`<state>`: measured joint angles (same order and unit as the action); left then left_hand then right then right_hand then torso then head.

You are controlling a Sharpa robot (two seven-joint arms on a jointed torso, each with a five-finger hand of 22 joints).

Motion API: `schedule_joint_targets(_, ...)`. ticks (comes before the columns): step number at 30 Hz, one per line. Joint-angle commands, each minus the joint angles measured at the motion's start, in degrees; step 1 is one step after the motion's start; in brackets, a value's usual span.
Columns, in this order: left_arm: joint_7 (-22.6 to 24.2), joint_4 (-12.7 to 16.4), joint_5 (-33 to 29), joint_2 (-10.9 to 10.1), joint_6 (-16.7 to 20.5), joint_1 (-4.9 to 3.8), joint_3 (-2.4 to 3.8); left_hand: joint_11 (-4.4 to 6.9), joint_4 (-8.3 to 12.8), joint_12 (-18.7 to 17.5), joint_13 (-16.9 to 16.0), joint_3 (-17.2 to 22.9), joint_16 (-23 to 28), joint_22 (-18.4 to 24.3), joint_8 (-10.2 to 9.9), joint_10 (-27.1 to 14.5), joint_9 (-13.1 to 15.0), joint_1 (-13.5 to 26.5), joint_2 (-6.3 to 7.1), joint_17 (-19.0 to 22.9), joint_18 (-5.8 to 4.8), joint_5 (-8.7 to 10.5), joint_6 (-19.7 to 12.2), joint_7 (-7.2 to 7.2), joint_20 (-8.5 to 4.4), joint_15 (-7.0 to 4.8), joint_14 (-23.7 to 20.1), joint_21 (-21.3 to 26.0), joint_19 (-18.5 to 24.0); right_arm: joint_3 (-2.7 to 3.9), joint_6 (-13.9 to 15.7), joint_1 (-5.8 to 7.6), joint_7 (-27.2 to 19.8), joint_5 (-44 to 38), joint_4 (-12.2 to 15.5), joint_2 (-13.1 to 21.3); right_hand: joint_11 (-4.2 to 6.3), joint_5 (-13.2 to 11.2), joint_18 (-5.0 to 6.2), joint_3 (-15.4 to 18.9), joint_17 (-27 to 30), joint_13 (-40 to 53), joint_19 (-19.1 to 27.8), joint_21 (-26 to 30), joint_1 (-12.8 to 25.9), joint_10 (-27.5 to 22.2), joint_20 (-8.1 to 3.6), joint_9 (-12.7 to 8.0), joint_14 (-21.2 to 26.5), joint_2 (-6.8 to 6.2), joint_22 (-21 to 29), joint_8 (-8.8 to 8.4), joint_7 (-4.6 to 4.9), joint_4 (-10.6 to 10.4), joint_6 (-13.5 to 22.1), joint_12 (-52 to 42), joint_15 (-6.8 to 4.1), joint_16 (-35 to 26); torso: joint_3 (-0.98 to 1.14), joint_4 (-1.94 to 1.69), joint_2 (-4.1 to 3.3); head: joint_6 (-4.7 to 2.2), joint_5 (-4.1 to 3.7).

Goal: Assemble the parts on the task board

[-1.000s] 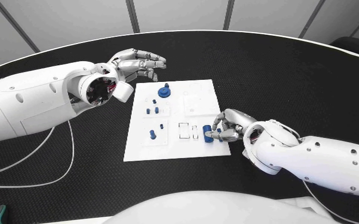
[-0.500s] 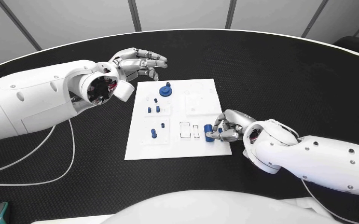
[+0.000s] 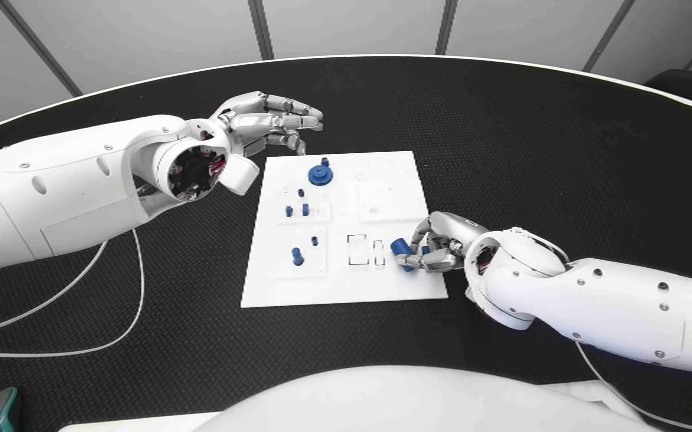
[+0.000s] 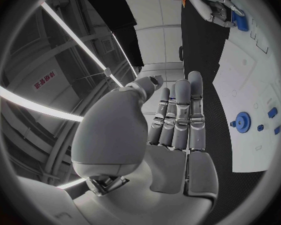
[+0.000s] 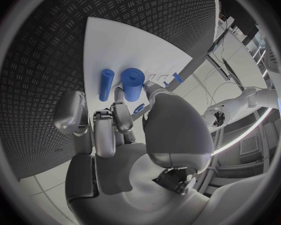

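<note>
Nearest the robot, at about five o'clock from the table's centre, the right hand (image 3: 440, 242) pinches a stubby blue cylinder (image 3: 402, 249) between thumb and fingertips at the near right corner of the task board (image 3: 408, 286). Over the last second the cylinder has stayed about where it was, beside the rectangular slots (image 3: 356, 250). In the right wrist view the cylinder (image 5: 133, 83) juts out past the fingertips (image 5: 123, 116), with a slimmer blue pin (image 5: 106, 84) lying on the white plate just beside it — touching or not, I cannot tell. I judge the part is being lined up for a seat, not yet placed.

Further out, at the board's nine o'clock, two small blue pegs (image 3: 296, 254) stand in a recessed block, and beyond them another pair (image 3: 296, 210).

At the far end, twelve o'clock, a blue gear with a centre post (image 3: 319, 174) sits on the board.

Farthest, at about eleven o'clock, the left hand (image 3: 267, 118) hovers over the black table (image 3: 505, 122) with fingers loosely curved and apart, holding nothing — unchanged through the second.
</note>
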<state>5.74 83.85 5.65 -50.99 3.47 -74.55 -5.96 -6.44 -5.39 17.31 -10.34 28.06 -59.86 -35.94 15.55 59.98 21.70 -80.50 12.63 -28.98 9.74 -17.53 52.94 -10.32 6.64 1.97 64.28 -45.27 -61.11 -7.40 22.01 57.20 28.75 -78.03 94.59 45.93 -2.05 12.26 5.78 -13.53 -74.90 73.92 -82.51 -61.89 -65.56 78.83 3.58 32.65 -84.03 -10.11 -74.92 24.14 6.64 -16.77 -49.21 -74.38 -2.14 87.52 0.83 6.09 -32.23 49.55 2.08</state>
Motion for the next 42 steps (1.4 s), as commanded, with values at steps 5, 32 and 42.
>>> schedule_joint_targets(5,-0.1,0.1,0.0,-0.1,0.0,-0.01,0.00,-0.10,-0.2,0.3,0.1,-0.3,0.0,0.1,0.3,-0.4,-0.1,0.1,-0.55,0.1,0.80,-0.11,-0.4,-0.13,0.20,-0.04,-0.4,0.3,0.1,-0.01,-1.0,-0.01,0.1,0.0,-1.3,-1.2,-0.04,0.2,-0.75,0.4,-10.3,0.0,0.0,0.1,0.7,-0.3,0.33,0.1,-5.0,-0.09,-3.6,0.30,0.01,0.1,0.4,0.1,0.18,0.3,0.07,-0.02,-0.11,0.03,-0.02)
schedule_joint_targets(32,-0.2,-0.2,0.0,0.3,-0.4,-0.01,0.00,-0.11,-0.2,0.3,0.1,-0.3,0.0,0.1,0.3,-0.4,-0.1,0.2,-0.55,0.1,0.80,-0.11,-0.4,-0.13,0.21,-0.02,-0.4,0.3,0.1,0.02,7.4,-0.16,-1.9,0.2,2.6,-0.1,1.14,1.7,-1.19,-5.5,-11.6,3.0,-0.9,-2.6,-4.5,1.9,-0.36,1.2,-5.3,2.55,-5.4,2.09,-1.30,2.2,-2.9,-2.2,-0.74,0.9,0.14,0.05,-0.05,-0.02,0.18)
schedule_joint_targets(42,-0.2,-0.4,0.0,0.6,-0.5,0.00,0.00,-0.11,-0.2,0.3,0.1,-0.3,0.0,0.1,0.3,-0.4,-0.1,0.2,-0.55,0.1,0.80,-0.11,-0.4,-0.13,0.21,-0.02,-0.4,0.3,0.1,0.24,9.1,-0.15,-2.4,1.9,5.4,-0.1,1.40,1.9,-1.29,-5.8,-11.9,3.5,-1.1,-3.2,-2.7,2.4,-0.56,1.6,-5.3,2.47,-5.8,2.59,-1.64,1.0,-3.6,-2.6,-0.95,1.1,0.12,-0.04,-0.15,-0.20,0.08)
